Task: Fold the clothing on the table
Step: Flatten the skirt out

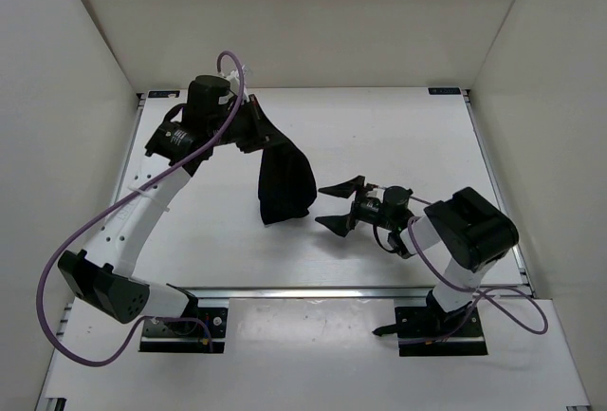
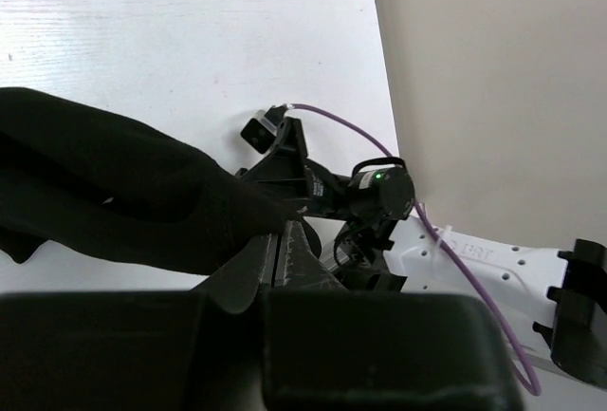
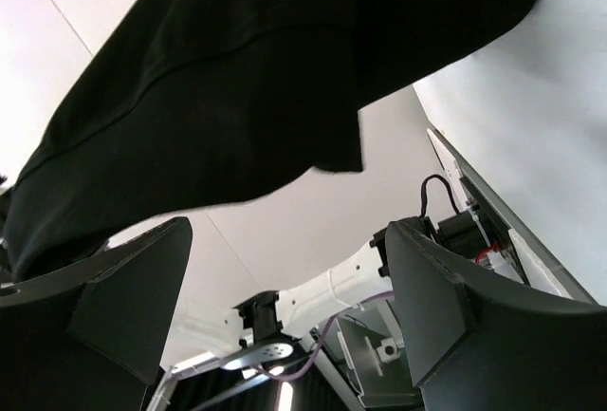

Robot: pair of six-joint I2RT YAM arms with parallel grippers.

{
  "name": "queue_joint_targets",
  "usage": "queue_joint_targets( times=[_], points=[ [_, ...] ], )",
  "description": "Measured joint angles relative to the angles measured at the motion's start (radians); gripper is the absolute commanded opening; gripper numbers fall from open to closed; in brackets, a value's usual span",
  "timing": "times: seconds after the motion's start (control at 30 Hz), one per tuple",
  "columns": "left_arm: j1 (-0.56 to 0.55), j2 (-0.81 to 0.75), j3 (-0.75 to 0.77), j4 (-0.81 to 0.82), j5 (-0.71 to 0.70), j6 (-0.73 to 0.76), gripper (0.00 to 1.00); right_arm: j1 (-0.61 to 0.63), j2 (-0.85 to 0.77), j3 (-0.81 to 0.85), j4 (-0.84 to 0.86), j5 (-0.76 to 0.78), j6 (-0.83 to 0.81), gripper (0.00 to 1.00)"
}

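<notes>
White walls (image 1: 303,22) box in the matte white surface (image 1: 408,145), whose thin metal rails run along its sides. From above, my left claw (image 1: 252,124) sits just left of the middle, mostly buried under its own motor housing and a looping purple cable (image 1: 71,240), so the fingers are hard to make out there. The clothing (image 1: 285,183) trails from it toward the middle as a narrow, bunched, plain black strip of soft fabric; whether its lower end touches the surface I cannot tell. My right claw (image 1: 340,205) lies just right of that lower end, its fingers spread wide and holding nothing. In the left wrist view, the clothing (image 2: 114,183) fills the left side in rounded, dull folds, and my left claw (image 2: 285,257) is pinched closed on its edge, the fingertips half lost against the black cloth. The frame's bottom is a blurred dark block. In the right wrist view, the clothing (image 3: 266,69) hangs across the top, smooth with one faint seam line, cut off at the upper edge. My right claw (image 3: 285,240) gapes beneath it, both dark, angular fingers (image 3: 104,307) well apart, nothing between them.
</notes>
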Motion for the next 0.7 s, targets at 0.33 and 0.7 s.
queue_joint_targets(
  times=[0.33,0.7],
  points=[
    [0.004,-0.001,-0.010,0.021,0.011,-0.003,0.00,0.058,0.161,0.053,0.084,0.096,0.036,0.81],
    [0.010,-0.005,-0.030,0.025,0.013,-0.010,0.00,0.121,0.340,0.218,0.151,0.200,0.032,0.00]
  ],
)
